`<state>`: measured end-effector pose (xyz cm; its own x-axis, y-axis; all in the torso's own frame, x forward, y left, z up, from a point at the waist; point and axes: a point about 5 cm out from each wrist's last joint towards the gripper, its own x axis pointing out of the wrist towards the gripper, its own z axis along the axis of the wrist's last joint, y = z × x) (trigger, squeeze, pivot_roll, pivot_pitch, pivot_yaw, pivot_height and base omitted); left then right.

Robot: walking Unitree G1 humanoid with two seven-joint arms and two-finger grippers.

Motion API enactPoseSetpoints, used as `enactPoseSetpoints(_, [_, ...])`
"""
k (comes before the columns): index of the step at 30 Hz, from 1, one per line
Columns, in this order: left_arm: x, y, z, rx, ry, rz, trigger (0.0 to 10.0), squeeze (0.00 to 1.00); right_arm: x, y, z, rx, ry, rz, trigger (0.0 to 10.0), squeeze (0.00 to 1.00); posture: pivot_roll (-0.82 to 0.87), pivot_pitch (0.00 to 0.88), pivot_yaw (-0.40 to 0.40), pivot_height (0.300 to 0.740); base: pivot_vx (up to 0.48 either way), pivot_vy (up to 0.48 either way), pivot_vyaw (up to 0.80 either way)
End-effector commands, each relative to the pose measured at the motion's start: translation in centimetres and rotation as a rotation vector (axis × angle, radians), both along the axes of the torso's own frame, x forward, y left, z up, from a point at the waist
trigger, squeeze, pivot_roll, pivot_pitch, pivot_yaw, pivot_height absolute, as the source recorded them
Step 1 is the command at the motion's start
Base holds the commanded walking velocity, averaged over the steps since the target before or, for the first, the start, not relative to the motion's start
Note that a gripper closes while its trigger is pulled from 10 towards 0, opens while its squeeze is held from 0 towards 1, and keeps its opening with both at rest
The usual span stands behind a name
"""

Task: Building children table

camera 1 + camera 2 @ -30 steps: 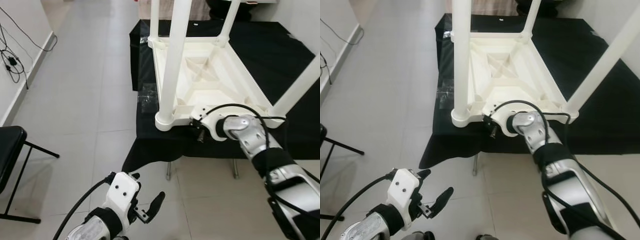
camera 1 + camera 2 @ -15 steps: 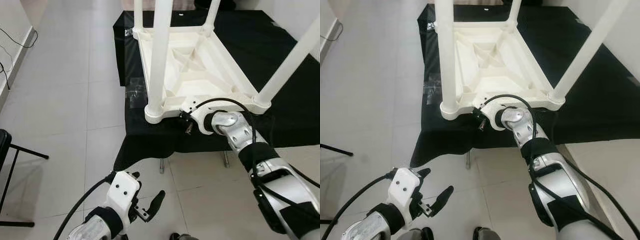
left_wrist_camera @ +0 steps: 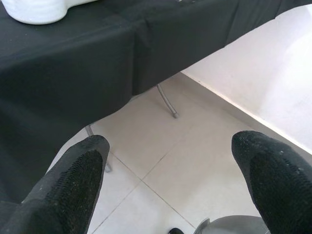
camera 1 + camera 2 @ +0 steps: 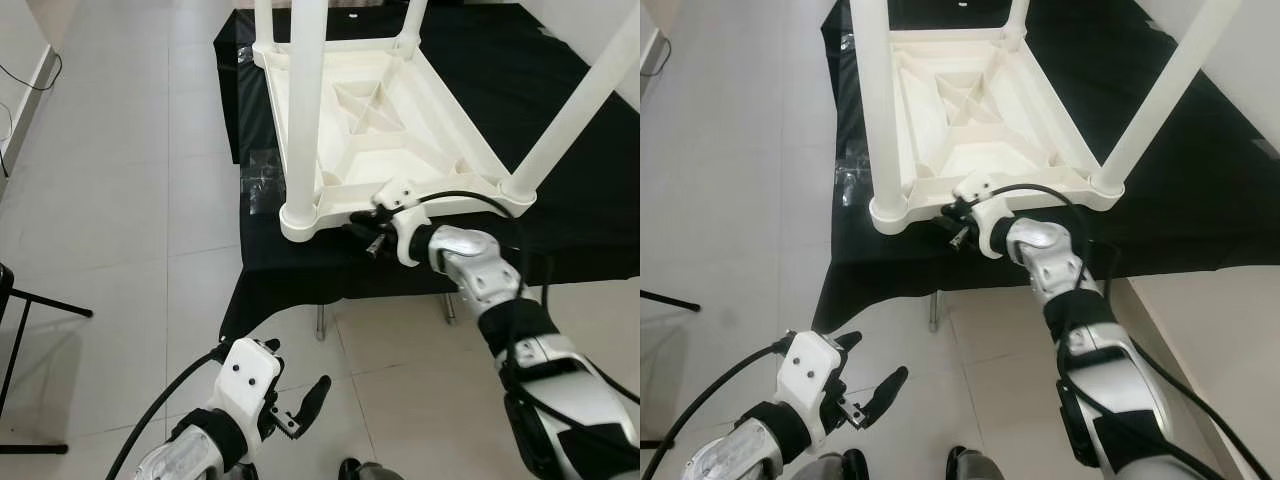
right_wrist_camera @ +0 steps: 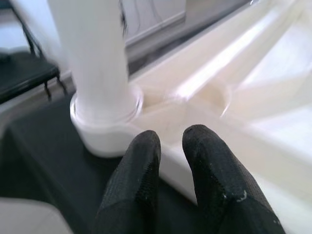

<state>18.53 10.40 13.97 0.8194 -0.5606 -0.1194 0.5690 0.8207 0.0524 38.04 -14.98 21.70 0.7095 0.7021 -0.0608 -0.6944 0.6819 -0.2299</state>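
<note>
White plastic upturned children's table point(image 4: 400, 120) on black cloth point(image 4: 600, 200), right gripper point(image 4: 365, 238) with fingers slightly apart at its near rim, left gripper point(image 4: 300, 405) open low.

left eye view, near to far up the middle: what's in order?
left gripper → floor tiles → black table cloth → right gripper → upside-down white table
</note>
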Motion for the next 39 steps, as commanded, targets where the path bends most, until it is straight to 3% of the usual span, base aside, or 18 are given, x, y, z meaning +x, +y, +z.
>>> enactPoseSetpoints(1, [-0.2, 0.0, -0.8, 0.012, 0.034, 0.002, 10.0, 0.00, -0.3, -0.6, -0.2, 0.042, 0.017, -0.002, 10.0, 0.00, 0.00, 0.199, -0.074, 0.740, 0.000, 0.000, 0.00])
enactPoseSetpoints(3, [-0.1, 0.1, -0.8, 0.013, 0.032, 0.000, 10.0, 0.00, -1.0, -1.6, -0.5, 0.106, 0.027, -0.023, 10.0, 0.00, 0.00, 0.193, -0.072, 0.740, 0.000, 0.000, 0.00])
enactPoseSetpoints(4, [0.0, 0.1, -0.8, 0.014, 0.030, -0.001, 10.0, 0.00, -1.5, -2.1, -0.7, 0.151, 0.032, -0.042, 10.0, 0.34, 0.00, 0.191, -0.072, 0.740, 0.000, 0.000, 0.00])
enactPoseSetpoints(7, [0.1, 0.1, -0.8, 0.014, 0.029, -0.001, 10.0, 0.00, -1.8, -2.4, -0.9, 0.181, 0.036, -0.055, 10.0, 0.34, -0.01, 0.188, -0.071, 0.740, 0.000, 0.000, 0.00])
enactPoseSetpoints(8, [0.5, 0.2, -0.7, 0.010, 0.018, 0.010, 10.0, 0.00, -2.9, -2.8, -1.7, 0.234, 0.045, -0.104, 10.0, 1.00, -0.02, 0.180, -0.067, 0.740, 0.000, 0.000, 0.00])
enactPoseSetpoints(11, [0.6, 0.3, -0.6, 0.007, 0.013, 0.017, 10.0, 0.00, -3.4, -2.8, -2.1, 0.247, 0.048, -0.120, 10.0, 1.00, -0.02, 0.180, -0.067, 0.740, 0.000, 0.000, 0.00])
enactPoseSetpoints(12, [1.2, 0.5, -0.4, -0.006, -0.003, 0.049, 10.0, 0.00, -4.6, -2.4, -3.0, 0.290, 0.066, -0.157, 10.0, 1.00, -0.03, 0.166, -0.061, 0.740, 0.000, 0.000, 0.00])
enactPoseSetpoints(15, [1.8, 0.7, -0.1, -0.018, -0.017, 0.081, 10.0, 0.00, -5.5, -2.1, -3.8, 0.327, 0.083, -0.193, 10.0, 1.00, -0.03, 0.162, -0.059, 0.740, 0.000, 0.000, 0.00])
enactPoseSetpoints(17, [2.8, 1.0, 0.2, -0.034, -0.039, 0.152, 10.0, 0.00, -7.1, -1.4, -5.5, 0.368, 0.101, -0.265, 10.0, 1.00, -0.04, 0.148, -0.049, 0.740, 0.000, 0.000, 0.00])
enactPoseSetpoints(25, [3.6, 1.9, -0.3, -0.079, -0.015, 0.273, 10.0, 0.00, -10.5, -0.1, -7.5, 0.405, 0.122, -0.352, 10.0, 1.00, -0.05, 0.126, -0.037, 0.740, 0.000, 0.000, 0.00])
enactPoseSetpoints(35, [4.0, 3.3, -1.0, -0.054, -0.039, 0.400, 10.0, 0.00, -10.8, -0.5, -7.7, 0.373, 0.108, -0.473, 10.0, 1.00, -0.04, 0.072, -0.033, 0.740, 0.000, 0.000, 0.00])
enactPoseSetpoints(36, [4.1, 3.5, -1.1, -0.052, -0.045, 0.420, 10.0, 0.00, -10.6, -0.8, -7.8, 0.365, 0.111, -0.511, 10.0, 0.92, -0.04, 0.072, -0.033, 0.740, 0.000, 0.000, 0.00])
enactPoseSetpoints(37, [4.1, 3.5, -1.1, -0.052, -0.045, 0.420, 10.0, 0.00, -10.6, -0.8, -7.8, 0.365, 0.111, -0.511, 10.0, 0.92, -0.04, 0.072, -0.033, 0.740, 0.000, 0.000, 0.00])
enactPoseSetpoints(38, [4.3, 3.9, -1.1, -0.026, -0.070, 0.468, 10.0, 0.00, -10.5, -1.7, -8.1, 0.375, 0.120, -0.593, 10.0, 0.00, -0.04, 0.051, -0.032, 0.740, 0.000, 0.000, 0.00])
enactPoseSetpoints(39, [4.3, 4.0, -1.2, -0.016, -0.078, 0.479, 10.0, 0.00, -10.6, -2.0, -8.3, 0.371, 0.121, -0.616, 10.0, 0.00, -0.04, 0.049, -0.032, 0.740, 0.000, 0.000, 0.00])
